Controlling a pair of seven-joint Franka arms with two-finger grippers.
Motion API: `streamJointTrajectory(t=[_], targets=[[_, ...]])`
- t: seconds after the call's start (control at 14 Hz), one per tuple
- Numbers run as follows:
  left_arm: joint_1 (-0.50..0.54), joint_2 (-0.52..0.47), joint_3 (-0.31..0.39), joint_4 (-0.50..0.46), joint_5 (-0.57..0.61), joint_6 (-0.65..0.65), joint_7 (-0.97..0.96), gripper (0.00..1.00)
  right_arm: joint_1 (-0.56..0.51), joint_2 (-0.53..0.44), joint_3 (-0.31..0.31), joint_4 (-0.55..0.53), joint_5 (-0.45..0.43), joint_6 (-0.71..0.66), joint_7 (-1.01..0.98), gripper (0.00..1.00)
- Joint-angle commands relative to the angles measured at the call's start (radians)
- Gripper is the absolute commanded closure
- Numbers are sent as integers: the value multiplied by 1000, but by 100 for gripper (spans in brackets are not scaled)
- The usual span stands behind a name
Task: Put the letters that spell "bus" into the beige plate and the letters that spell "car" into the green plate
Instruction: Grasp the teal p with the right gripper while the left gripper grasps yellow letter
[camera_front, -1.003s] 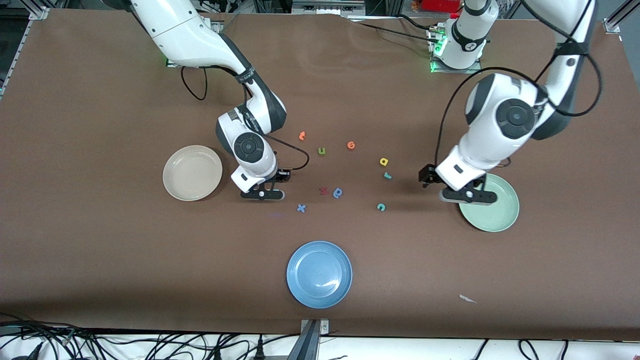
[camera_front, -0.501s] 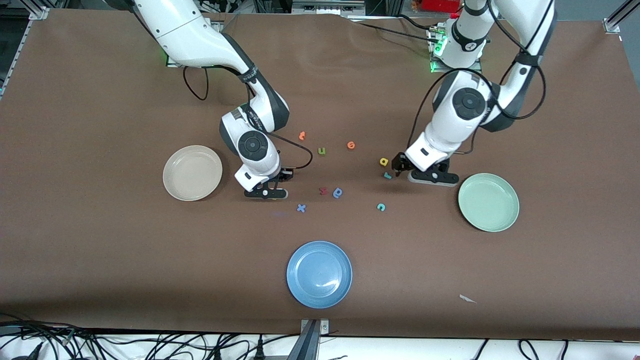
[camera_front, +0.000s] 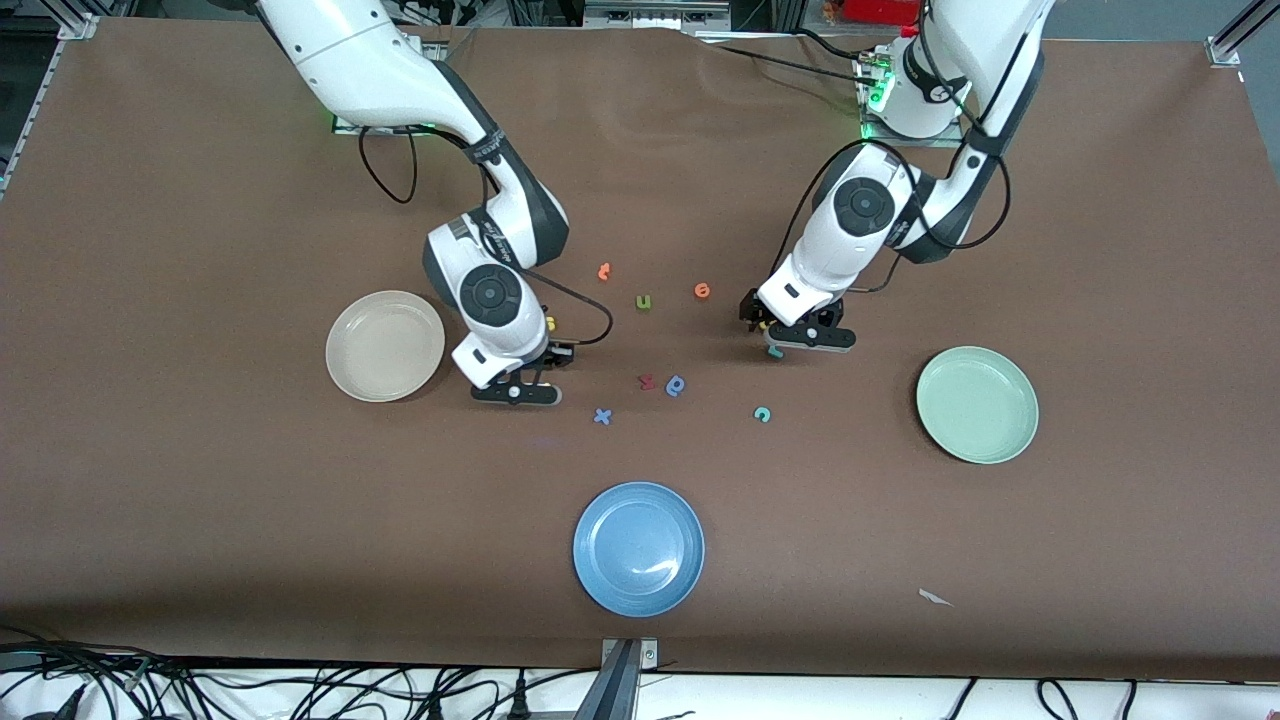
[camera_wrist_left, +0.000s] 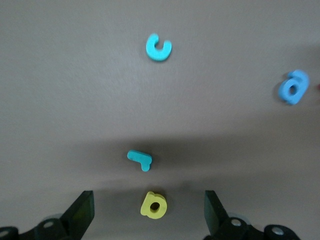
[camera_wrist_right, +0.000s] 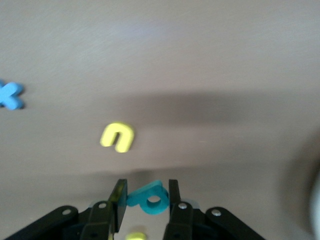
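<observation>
The right arm reaches down from its base with the wrist bent toward the table, and the right gripper (camera_wrist_right: 145, 200) hangs just beside the beige plate (camera_front: 385, 345), toward the middle of the table; its fingers are pinched onto the teal "b" (camera_wrist_right: 148, 198), which lies crosswise between the pads, its round bowl toward one finger and its stem toward the other; a yellow "u" (camera_wrist_right: 117, 137) lies on the table just ahead of the fingertips, its open end facing the gripper; the left arm folds down at the elbow, and the left gripper (camera_wrist_left: 150, 212) hovers low with its jaws spread wide and empty, the yellow "a" (camera_wrist_left: 154, 205) directly between them; the teal "r" (camera_wrist_left: 140, 159) lies just ahead of it, long axis slanted; the teal "c" (camera_wrist_left: 159, 47) sits well ahead; the green plate (camera_front: 977, 404) stands well apart, toward the left arm's end
</observation>
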Motion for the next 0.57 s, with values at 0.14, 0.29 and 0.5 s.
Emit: streamJointTrajectory(t=[0.14, 0.29, 0.5], targets=[[-18, 62, 7, 43, 35, -21, -20, 6, 1, -73, -109, -31, 7, -154, -36, 91], [-18, 62, 5, 58, 35, -84, -21, 10, 1, -82, -172, -65, 7, -185, -56, 91], [-40, 76, 10, 62, 34, -100, -26, 17, 1, -82, -223, -143, 9, -171, -93, 91]])
